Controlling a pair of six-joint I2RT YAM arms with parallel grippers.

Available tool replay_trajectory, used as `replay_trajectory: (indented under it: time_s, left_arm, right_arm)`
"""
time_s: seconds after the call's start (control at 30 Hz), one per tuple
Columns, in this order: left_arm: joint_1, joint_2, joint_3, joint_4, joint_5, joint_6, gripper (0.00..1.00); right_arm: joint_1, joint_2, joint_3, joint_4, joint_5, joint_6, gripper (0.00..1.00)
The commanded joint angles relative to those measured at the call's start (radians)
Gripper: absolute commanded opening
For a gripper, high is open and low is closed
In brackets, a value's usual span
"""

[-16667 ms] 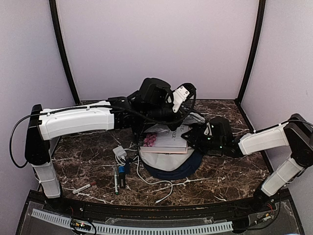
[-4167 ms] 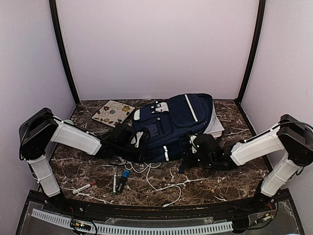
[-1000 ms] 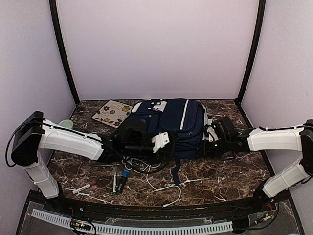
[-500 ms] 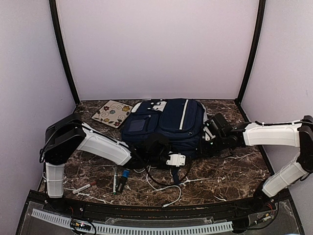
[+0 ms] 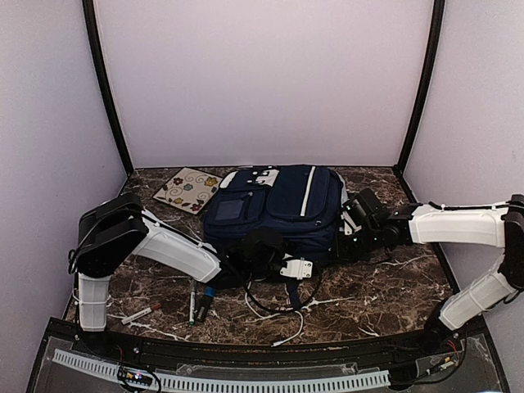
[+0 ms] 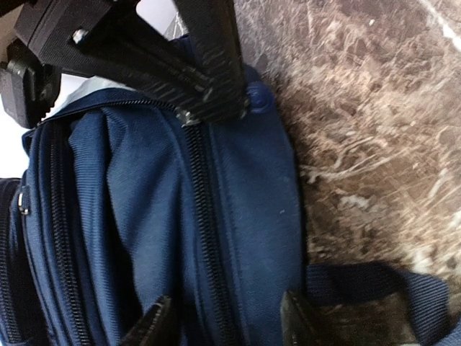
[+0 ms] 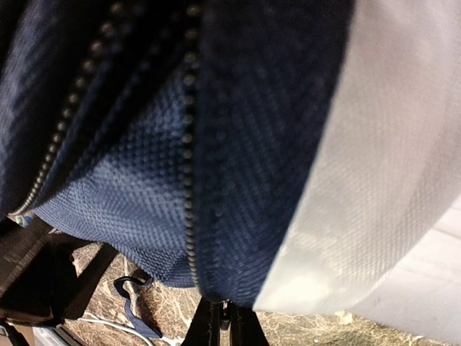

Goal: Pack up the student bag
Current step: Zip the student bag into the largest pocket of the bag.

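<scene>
A navy student bag lies flat in the middle of the marble table. The left gripper sits at its near edge, jaws parted astride a zipper. The right gripper has its jaws clenched on the bag's right end.

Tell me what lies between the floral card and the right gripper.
The student bag fills that stretch, lying flat from beside the floral card to the right gripper at its edge. The top view shows it.
</scene>
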Motion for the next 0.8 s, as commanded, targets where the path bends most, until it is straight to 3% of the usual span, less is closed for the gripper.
replay_trajectory:
  time_s: [0.0, 0.17, 0.23, 0.33, 0.4, 0.57, 0.67, 0.77]
  left_arm:
    - [0.004, 0.011, 0.013, 0.093, -0.076, 0.031, 0.56]
    - [0.017, 0.016, 0.024, 0.132, -0.097, 0.028, 0.59]
    - [0.032, 0.029, 0.037, 0.105, -0.095, 0.003, 0.53]
    - [0.04, 0.047, 0.023, 0.167, -0.156, 0.013, 0.13]
    - [0.04, 0.045, 0.003, 0.196, -0.174, 0.03, 0.0]
    - [0.04, 0.023, -0.049, 0.218, -0.231, 0.022, 0.0]
    - [0.041, -0.061, -0.137, 0.259, -0.238, -0.005, 0.0]
    - [0.043, -0.173, -0.221, 0.198, -0.175, -0.056, 0.0]
  right_arm:
    - [0.009, -0.031, 0.01, -0.048, 0.014, -0.013, 0.0]
    - [-0.011, -0.031, 0.003, -0.084, 0.039, -0.025, 0.0]
    - [-0.021, -0.043, 0.003, -0.108, 0.055, -0.026, 0.0]
    - [-0.031, -0.071, 0.012, -0.151, 0.085, -0.029, 0.0]
    - [-0.049, -0.091, 0.008, -0.178, 0.112, -0.033, 0.0]
    - [-0.105, -0.117, 0.019, -0.273, 0.195, -0.058, 0.0]
    - [-0.135, -0.123, 0.061, -0.358, 0.278, -0.084, 0.0]
    - [-0.172, -0.124, 0.099, -0.411, 0.355, -0.12, 0.0]
